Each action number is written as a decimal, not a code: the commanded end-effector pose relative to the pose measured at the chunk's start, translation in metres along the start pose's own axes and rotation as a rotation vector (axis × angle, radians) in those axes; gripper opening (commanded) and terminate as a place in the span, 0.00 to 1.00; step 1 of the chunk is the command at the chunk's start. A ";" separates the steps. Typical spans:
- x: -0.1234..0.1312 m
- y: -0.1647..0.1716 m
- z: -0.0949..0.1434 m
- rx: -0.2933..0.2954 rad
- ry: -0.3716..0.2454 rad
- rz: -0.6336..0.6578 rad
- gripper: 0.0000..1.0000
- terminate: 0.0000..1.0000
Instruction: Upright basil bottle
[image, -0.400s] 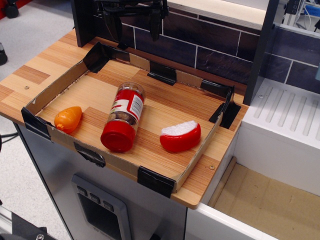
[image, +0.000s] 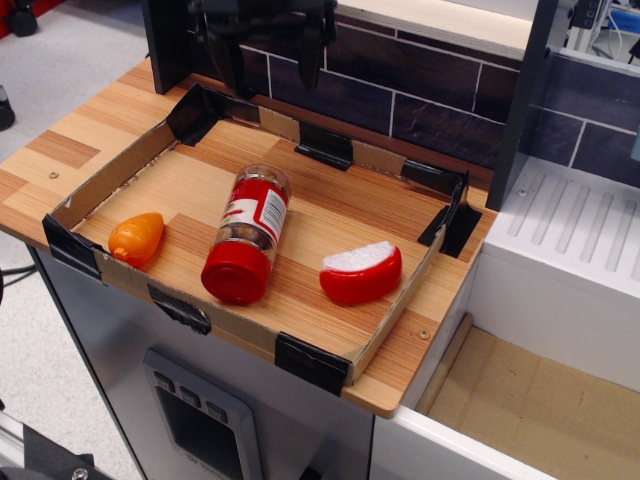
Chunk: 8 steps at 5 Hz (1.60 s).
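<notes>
The basil bottle (image: 248, 238) lies on its side in the middle of a shallow cardboard tray (image: 390, 330). It is a clear jar with a red-and-white label and brownish contents. Its wide red cap points toward the tray's front edge. My gripper (image: 270, 50) hangs at the top of the view, above the tray's back wall and well behind the bottle. Its two dark fingers (image: 228, 55) are spread apart with nothing between them.
An orange carrot-like toy (image: 137, 237) lies at the tray's front left. A red-and-white cheese wedge (image: 362, 272) sits right of the bottle. A dark tiled wall (image: 420, 85) stands behind the tray. A white ridged surface (image: 580, 225) is on the right.
My gripper has hardly moved at the top of the view. The bottle and the other objects have not moved.
</notes>
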<state>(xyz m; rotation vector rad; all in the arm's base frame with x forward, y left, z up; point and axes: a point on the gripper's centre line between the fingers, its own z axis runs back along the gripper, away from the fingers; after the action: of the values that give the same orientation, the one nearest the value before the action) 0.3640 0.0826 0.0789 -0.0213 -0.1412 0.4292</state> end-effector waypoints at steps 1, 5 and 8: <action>-0.034 0.011 0.054 -0.116 -0.061 -0.070 1.00 0.00; -0.137 0.026 0.026 -0.018 0.052 -0.126 1.00 0.00; -0.141 0.018 -0.001 -0.010 0.039 -0.079 1.00 0.00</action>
<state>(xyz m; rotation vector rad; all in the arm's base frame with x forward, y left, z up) 0.2244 0.0378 0.0512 -0.0326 -0.0812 0.3489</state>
